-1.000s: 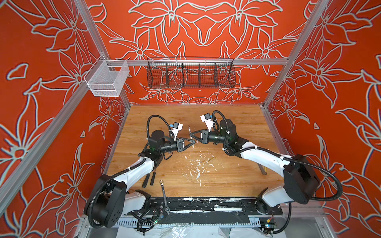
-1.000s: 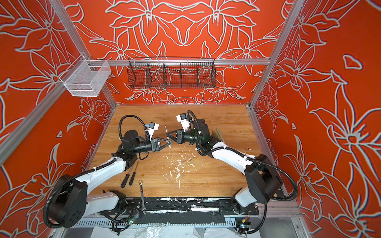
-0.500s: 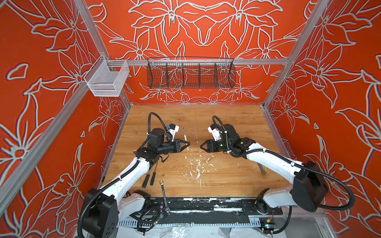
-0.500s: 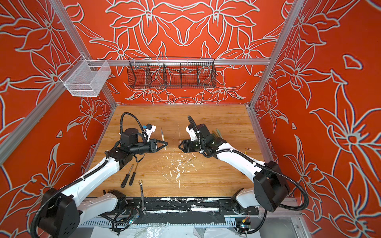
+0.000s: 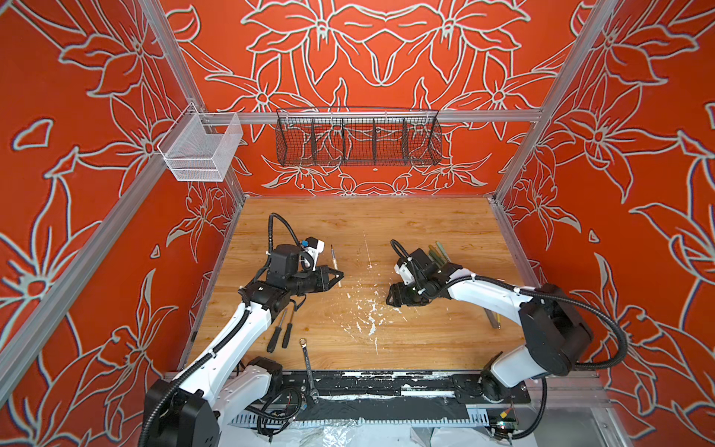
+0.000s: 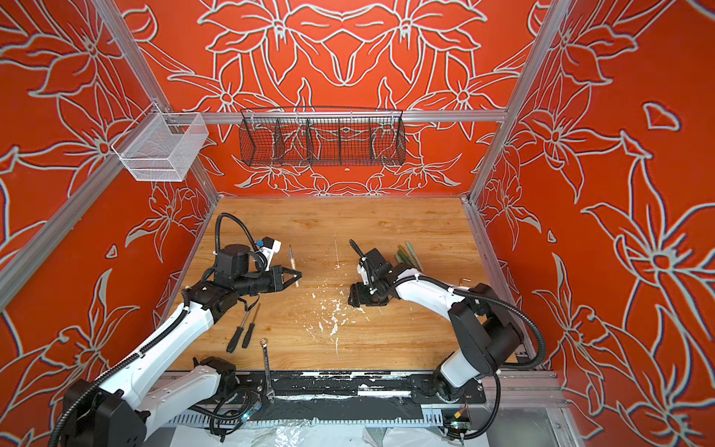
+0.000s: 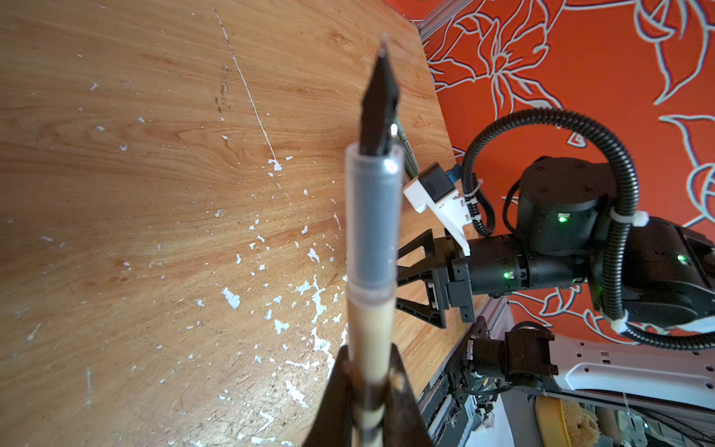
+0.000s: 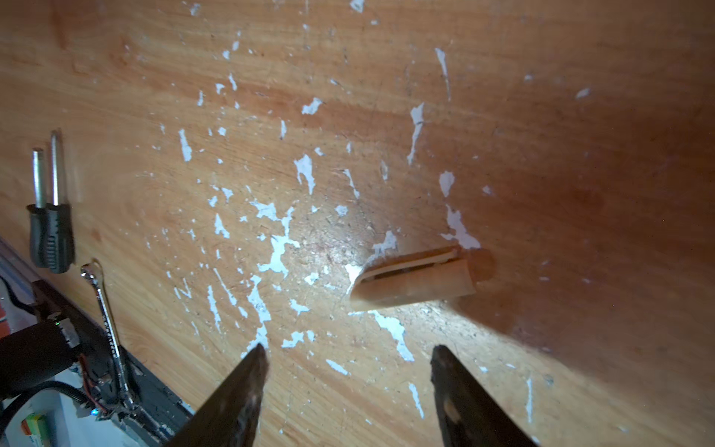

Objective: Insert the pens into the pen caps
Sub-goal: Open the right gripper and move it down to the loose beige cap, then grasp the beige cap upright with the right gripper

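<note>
Holding beige pen pinched at barrel end in left hand, nib bare, above left half of table. Right hand spread, hovering just short of beige cap, which lies flat mid-table among paint flecks. Step looks like cap pickup. Next move probably calls for descent, closing across cap, then aligning open end with nib.
</note>
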Robot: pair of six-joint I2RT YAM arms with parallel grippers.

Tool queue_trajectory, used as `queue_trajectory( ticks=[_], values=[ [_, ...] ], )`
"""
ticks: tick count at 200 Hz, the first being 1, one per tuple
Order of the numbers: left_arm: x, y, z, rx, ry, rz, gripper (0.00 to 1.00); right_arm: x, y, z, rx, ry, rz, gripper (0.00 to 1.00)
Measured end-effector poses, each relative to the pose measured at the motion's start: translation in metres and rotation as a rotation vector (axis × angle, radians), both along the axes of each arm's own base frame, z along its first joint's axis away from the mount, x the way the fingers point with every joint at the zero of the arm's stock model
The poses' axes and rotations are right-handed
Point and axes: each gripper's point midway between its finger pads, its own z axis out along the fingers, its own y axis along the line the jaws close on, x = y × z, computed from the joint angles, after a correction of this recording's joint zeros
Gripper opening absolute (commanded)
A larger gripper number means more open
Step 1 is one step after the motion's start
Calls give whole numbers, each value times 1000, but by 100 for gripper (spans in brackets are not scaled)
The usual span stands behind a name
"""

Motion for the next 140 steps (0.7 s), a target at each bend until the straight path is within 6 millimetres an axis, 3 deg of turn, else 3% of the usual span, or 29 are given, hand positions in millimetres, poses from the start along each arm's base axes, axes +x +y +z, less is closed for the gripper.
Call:
queue_trajectory(
  ticks=[55,99,140],
  values=[
    [-2,4,10,5,-44,18,0,3,-1,-19,-9,47,-10,70],
    [-2,6,7,14,-41,30,0,16,9,-17,26,31,-8,68],
    [-1,8,9,20,-53,41,0,24,17,-19,39,22,1,55]
  ],
)
